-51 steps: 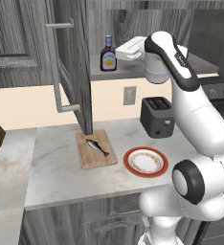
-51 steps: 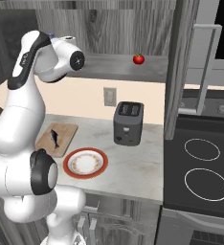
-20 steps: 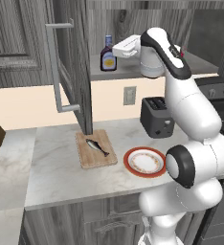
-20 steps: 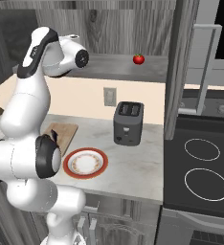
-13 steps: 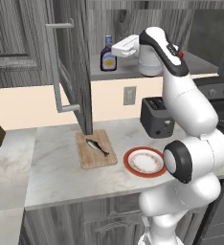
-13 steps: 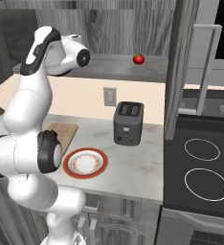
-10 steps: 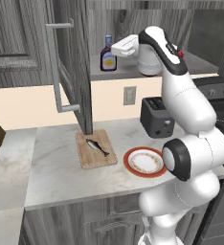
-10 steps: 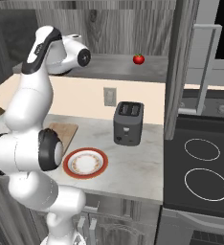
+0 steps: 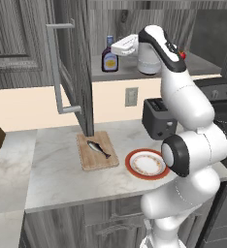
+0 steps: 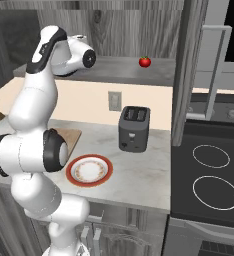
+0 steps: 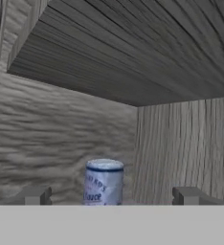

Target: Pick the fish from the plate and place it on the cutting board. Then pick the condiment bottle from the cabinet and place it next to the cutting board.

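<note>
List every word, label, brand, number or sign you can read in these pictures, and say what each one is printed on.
"...auce", probably "Sauce": lower line on the pale label of the small dark brown-purple condiment bottle with the blue cap, seen in the hand view.
Line above it on that label: dark letters, too blurred to read.
The same bottle's label in the left base view: too small to read.
There is no other text.

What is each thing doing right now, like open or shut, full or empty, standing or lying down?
cabinet: door open.
condiment bottle: upright on the cabinet shelf, capped, not held.
claw: open, right beside the bottle.
fish: lying flat on the cutting board.
cutting board: flat on the counter.
plate: empty.
tomato: sitting on the shelf.
toaster: slots empty.
</note>
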{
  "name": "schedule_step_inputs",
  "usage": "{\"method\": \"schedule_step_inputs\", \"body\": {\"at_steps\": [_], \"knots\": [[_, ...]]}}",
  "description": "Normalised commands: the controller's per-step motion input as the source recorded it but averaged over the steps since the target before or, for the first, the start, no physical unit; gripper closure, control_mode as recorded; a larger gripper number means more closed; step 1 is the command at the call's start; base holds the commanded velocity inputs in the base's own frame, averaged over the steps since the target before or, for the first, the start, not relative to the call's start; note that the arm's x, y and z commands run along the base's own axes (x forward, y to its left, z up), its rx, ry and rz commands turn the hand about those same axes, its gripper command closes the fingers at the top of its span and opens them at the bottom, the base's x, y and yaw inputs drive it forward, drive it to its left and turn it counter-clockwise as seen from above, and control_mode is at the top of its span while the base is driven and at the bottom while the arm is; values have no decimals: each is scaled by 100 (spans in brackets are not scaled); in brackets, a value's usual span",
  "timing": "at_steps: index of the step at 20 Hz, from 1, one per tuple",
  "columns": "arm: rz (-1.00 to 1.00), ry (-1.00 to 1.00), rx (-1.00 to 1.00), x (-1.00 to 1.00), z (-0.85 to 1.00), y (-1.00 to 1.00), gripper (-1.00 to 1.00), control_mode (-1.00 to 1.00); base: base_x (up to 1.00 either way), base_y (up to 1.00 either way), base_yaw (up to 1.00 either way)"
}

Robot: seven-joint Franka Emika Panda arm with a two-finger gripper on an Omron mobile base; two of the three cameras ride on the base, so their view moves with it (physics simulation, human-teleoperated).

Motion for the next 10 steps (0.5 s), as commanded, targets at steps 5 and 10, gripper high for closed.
{"method": "schedule_step_inputs", "body": {"at_steps": [5, 10], "knots": [[0, 0, 0, 6, 0, 8, -100, -100, 0, 0, 0], [0, 0, 0, 2, 0, 12, -100, -100, 0, 0, 0]]}}
